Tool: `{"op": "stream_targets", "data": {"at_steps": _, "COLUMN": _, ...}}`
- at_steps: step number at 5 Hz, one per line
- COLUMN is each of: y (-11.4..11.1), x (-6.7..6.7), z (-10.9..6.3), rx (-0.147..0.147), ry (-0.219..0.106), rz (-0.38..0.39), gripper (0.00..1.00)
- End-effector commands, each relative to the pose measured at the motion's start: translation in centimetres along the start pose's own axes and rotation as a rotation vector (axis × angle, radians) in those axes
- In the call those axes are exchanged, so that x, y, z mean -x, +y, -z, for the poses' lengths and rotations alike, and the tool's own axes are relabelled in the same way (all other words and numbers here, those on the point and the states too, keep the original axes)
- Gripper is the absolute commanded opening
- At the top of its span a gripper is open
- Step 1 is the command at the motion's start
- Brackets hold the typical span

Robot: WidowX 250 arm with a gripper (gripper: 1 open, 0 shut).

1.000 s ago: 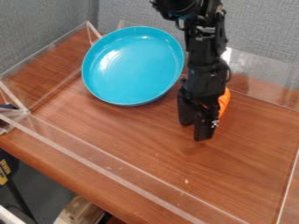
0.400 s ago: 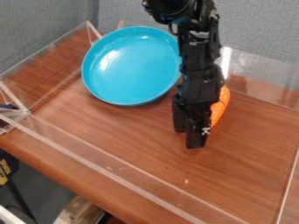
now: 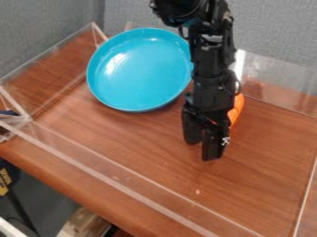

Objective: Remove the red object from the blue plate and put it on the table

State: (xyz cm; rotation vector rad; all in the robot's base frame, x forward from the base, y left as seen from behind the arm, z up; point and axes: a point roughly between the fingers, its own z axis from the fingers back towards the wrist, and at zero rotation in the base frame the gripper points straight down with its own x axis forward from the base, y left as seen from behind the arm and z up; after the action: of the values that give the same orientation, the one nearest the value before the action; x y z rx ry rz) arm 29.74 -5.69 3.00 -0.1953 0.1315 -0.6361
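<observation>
Camera view, the only one. Your black robot arm's hand (image 3: pixel 209 141) hung low over the reddish-brown glossy wood-grain worktop (image 3: pixel 111 139), fingers pointing down, tips close to or touching the surface; contact couldn't be confirmed. The hand was parted: the fingers show a gap between their tips from this angle.

The small orange-red carrot-shaped toy (image 3: pixel 232 106) sat just behind and to the side of the hand, mostly hidden by it, only an orange patch showing. It was off the plate, next to the plate's near-right rim, and looked down at worktop level. Whether the fingers had hold of it or it lay free beside them couldn't be made out.

The large round shallow turquoise-blue plastic plate (image 3: pixel 139 67) was empty and leaned up against the back corner of the low clear acrylic walls (image 3: pixel 74 148), tilted toward the camera. Likely why the toy sat so near the rim: short carry, straight off the edge.

Judgement: you were at the put-down, nearly done. Remaining call was to make sure the toy was let go and lift clear without dragging it. Risk: it's tapered and could roll.
</observation>
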Motion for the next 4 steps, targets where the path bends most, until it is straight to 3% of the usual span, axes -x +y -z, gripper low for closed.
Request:
{"op": "stream_targets", "data": {"at_steps": 1, "y": 0.7, "x": -0.4, "z": -2.8, "rx": -0.041, "ry": -0.069, "rz": -0.016, "gripper": 0.00}}
{"op": "stream_targets", "data": {"at_steps": 2, "y": 1.3, "x": -0.3, "z": -2.9, "rx": -0.036, "ry": -0.064, "rz": -0.036, "gripper": 0.00}}
{"op": "stream_targets", "data": {"at_steps": 4, "y": -0.7, "x": -0.4, "z": -2.3, "rx": -0.030, "ry": -0.036, "rz": 0.045, "gripper": 0.00}}
